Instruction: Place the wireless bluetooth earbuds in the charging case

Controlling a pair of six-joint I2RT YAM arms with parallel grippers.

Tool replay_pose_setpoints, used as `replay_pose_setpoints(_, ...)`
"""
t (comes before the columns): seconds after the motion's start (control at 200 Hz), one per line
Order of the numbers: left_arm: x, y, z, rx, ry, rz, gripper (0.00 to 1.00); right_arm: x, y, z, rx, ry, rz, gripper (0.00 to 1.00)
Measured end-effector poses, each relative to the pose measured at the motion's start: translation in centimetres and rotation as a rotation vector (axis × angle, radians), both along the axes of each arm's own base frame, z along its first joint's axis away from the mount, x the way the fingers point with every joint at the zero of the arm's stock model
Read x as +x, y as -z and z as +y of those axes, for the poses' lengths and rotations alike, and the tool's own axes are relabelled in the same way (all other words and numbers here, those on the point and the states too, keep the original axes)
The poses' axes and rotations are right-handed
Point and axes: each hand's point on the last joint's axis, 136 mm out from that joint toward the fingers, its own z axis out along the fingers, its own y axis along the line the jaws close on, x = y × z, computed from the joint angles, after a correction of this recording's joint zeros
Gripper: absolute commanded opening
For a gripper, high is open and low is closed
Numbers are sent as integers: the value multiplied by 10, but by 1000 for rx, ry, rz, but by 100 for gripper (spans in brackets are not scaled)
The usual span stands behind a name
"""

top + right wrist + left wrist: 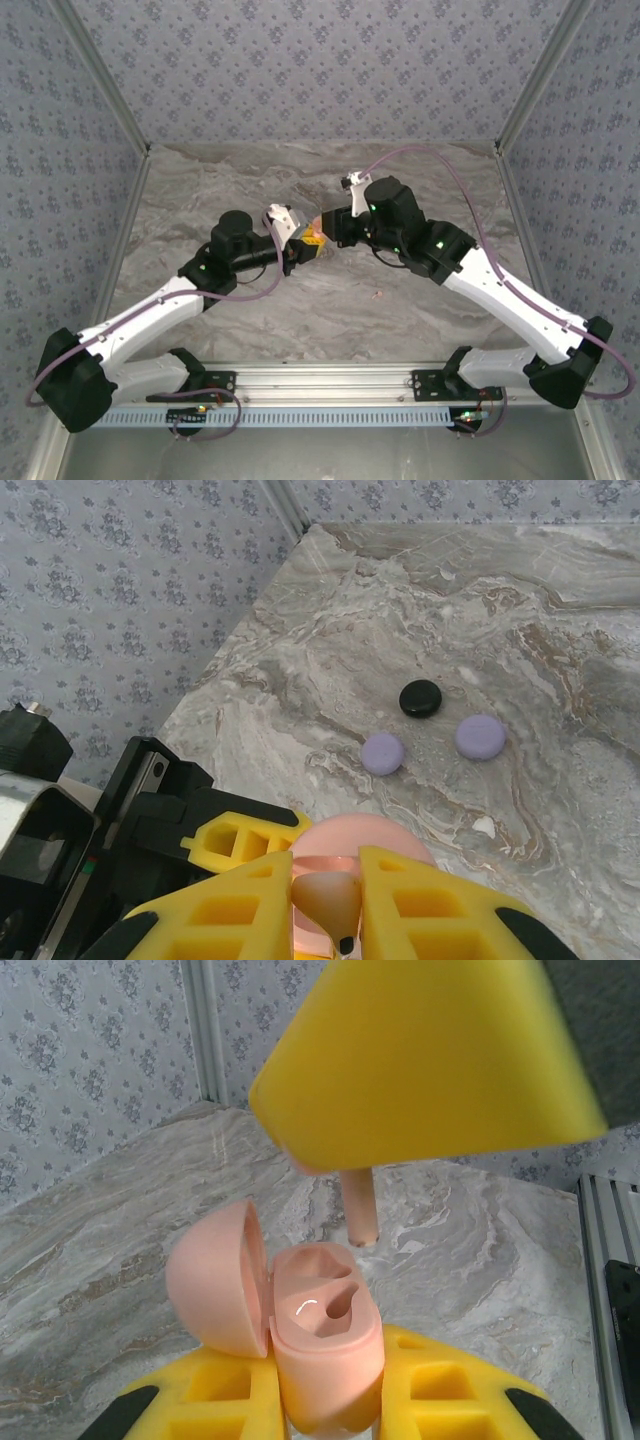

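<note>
My left gripper (pixel 330 1405) is shut on the pink charging case (pixel 325 1335), held upright with its lid (pixel 215 1280) swung open to the left. Both wells in the case are bare. My right gripper (pixel 330 905) is shut on a pink earbud (pixel 328 900). In the left wrist view that earbud's stem (pixel 360 1210) hangs from the right gripper's yellow fingers (pixel 430 1060), a little above and behind the case. In the top view the two grippers meet at mid-table, left gripper (pixel 303 247) and right gripper (pixel 332 230).
A black round case (pixel 421 697) and two lilac round cases (pixel 383 752) (pixel 480 736) lie on the marble table (pixel 420 600) beyond the grippers. A small white bit (pixel 483 827) lies nearer. A tiny pink speck (pixel 377 295) sits on the table in front of the right arm.
</note>
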Motion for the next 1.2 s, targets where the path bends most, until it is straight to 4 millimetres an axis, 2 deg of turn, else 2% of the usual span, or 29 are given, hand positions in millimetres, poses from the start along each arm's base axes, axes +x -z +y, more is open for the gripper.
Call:
replay_pose_setpoints(0.41,0,-1,0,-1,0,-1,0,1,11,11,-20,-17,15,23)
replay_pose_setpoints(1.204,-1,1,0,5,2,6,0,-2,20,7,-71,-12,18,24)
